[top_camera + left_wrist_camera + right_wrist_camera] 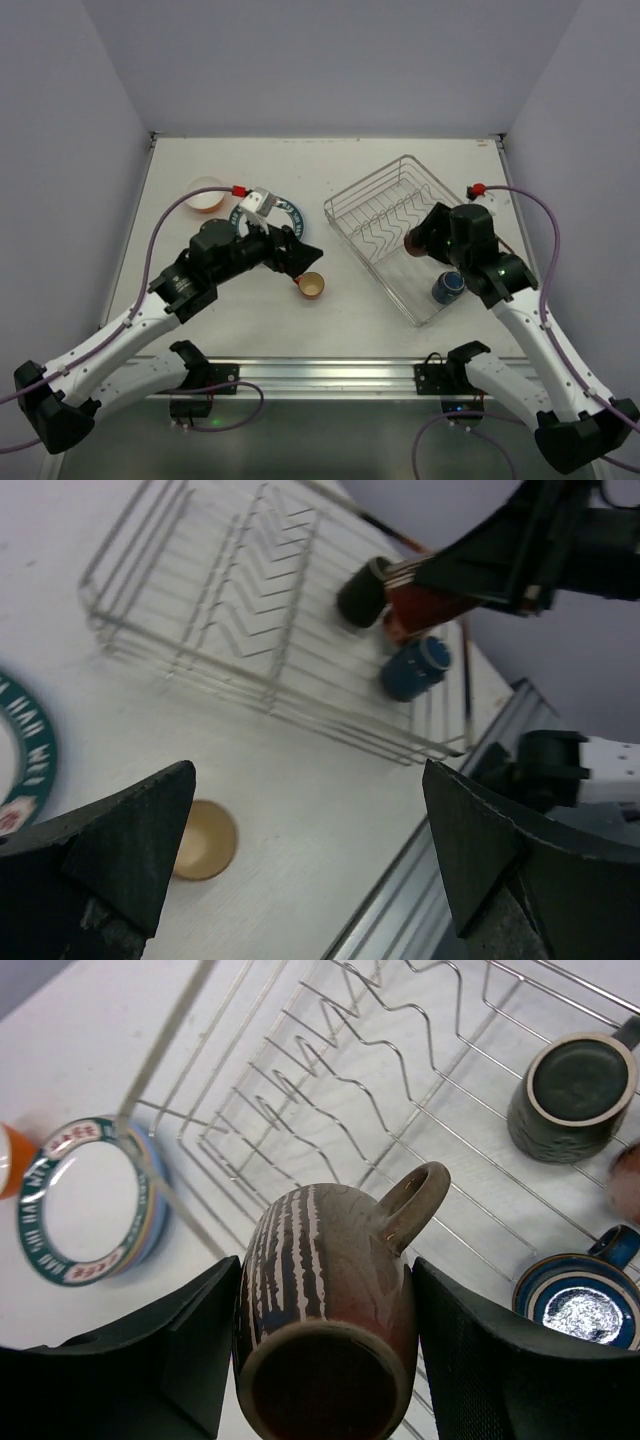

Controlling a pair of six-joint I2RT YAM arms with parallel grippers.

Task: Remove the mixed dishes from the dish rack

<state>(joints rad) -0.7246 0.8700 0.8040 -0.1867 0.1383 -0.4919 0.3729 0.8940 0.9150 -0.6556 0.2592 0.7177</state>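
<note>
My right gripper (325,1295) is shut on a brown mug (325,1310) with pale stripes, mouth toward the camera, held over the silver wire dish rack (385,215). In the rack lie a black mug (572,1085) and a blue mug (578,1300). The top view shows the right gripper (418,243) over the rack's middle and the blue mug (449,287) near its front corner. My left gripper (300,262) is open and holds nothing, high above a small orange mug (312,285) standing on the table. The mug (203,840) lies well below the left finger (130,840).
A stack of plates (278,214), topped by a white one with a dark patterned rim, sits on the table left of the rack. An orange bowl (207,195) stands farther left. The table's metal front rail (330,372) runs along the near edge.
</note>
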